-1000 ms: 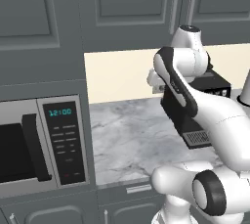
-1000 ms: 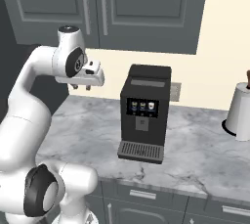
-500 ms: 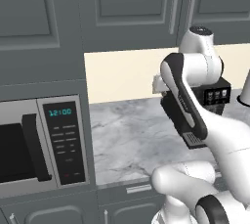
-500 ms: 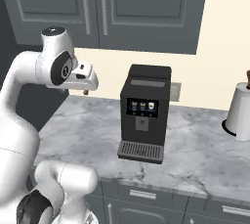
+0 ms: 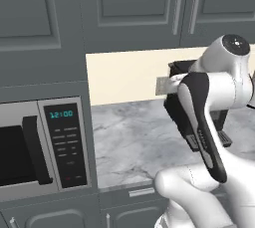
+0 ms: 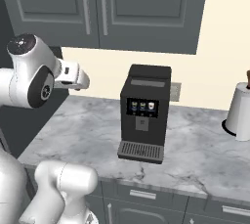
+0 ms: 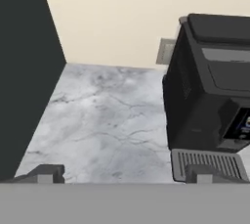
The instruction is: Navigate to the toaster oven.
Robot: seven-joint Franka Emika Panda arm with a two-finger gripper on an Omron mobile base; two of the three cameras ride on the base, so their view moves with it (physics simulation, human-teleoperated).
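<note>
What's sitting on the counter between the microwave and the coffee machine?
Nothing. In the left base view, bare marble counter runs from the microwave toward the coffee machine. The hand view shows the same bare stretch beside the machine.

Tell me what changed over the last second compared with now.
The base stayed still: in the left base view the microwave slipped toward the left edge, and in the right base view the coffee machine stayed near the middle. The arm's upper joint drew back. Nothing was grasped or released. The appliances and the paper towel roll stayed put.
</note>
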